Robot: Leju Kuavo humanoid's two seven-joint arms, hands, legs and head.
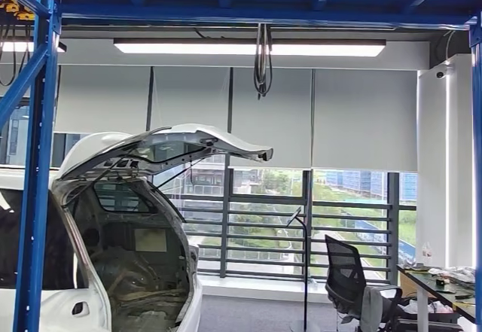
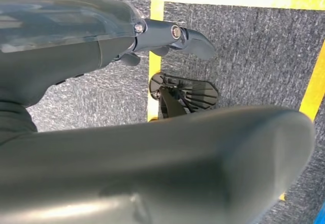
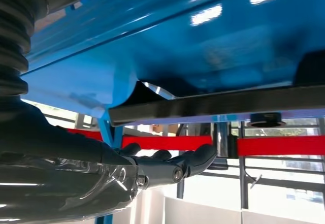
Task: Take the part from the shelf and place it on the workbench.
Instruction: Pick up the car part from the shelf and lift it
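Room: we face a white car body [image 1: 114, 219] with its hatch raised, framed by a blue shelf [image 1: 34, 159].
Left robot hand [image 2: 115, 82]: over grey floor [image 2: 249, 56] with yellow lines, fingers extended, holding nothing.
Right robot hand [image 3: 115, 168]: above a blue panel [image 3: 191, 41], fingers apart, holding nothing.
Part: we cannot tell where.
Writing: we read none.
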